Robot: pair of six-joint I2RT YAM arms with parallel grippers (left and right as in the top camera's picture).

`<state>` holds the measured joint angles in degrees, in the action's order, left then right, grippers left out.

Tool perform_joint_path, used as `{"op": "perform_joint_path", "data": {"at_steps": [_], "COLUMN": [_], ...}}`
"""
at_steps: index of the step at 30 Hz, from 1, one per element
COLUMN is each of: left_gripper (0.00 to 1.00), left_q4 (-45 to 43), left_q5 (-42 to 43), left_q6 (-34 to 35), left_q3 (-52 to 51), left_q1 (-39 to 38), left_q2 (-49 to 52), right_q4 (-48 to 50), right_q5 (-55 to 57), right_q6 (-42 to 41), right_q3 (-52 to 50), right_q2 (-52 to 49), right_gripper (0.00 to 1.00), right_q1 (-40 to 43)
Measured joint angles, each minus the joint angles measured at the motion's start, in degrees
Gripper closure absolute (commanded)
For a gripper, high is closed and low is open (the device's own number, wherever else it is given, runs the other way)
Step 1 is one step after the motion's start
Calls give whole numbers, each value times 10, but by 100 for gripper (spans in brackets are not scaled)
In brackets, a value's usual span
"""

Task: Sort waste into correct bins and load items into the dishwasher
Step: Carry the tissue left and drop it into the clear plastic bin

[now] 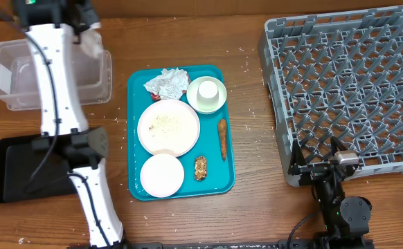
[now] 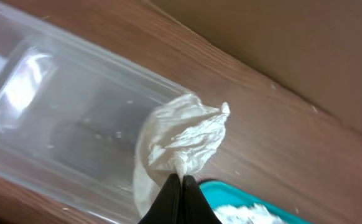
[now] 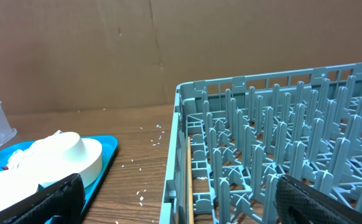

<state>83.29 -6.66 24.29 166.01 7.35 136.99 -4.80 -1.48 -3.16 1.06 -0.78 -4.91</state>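
Here, napkin in left claw.

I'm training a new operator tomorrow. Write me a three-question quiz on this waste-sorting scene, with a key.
1. What does the left gripper hold beside the clear tub?
A) foil wrapper
B) crumpled napkin
C) cup
2. True or false: the sausage lies on the teal tray.
3. Fill in: the right gripper has its jaws ____.

Key: 1 B; 2 true; 3 open.
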Motion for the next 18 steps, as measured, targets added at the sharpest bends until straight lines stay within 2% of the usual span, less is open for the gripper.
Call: {"op": "perform_joint_path", "data": {"at_steps": [6,9,10,12,13,14,16,18], "left_gripper": [96,82,71,71,67,58,18,17], "left_q4": [-8,-8,-8,-8,-8,-7,-1,7], "left_q5": [4,4,4,4,4,4,4,5], "left_q6": [29,32,36,39,42,43,43,43], "left_q3": [0,0,0,0,0,0,0,0], "left_q1": [55,74,79,91,96,98,104,107], "left_q2": [0,0,1,2,3,4,10,18], "right_q4": [0,0,0,0,0,0,0,0], "right_q5": [0,0,0,0,0,0,0,0], "right_q6": [0,0,0,0,0,0,0,0], "right_q3": [0,0,0,0,0,0,0,0], "right_q2": [0,0,0,0,0,0,0,0], "right_gripper": [0,0,0,0,0,0,0,0], "right_q1": [0,0,0,0,0,0,0,0]}}
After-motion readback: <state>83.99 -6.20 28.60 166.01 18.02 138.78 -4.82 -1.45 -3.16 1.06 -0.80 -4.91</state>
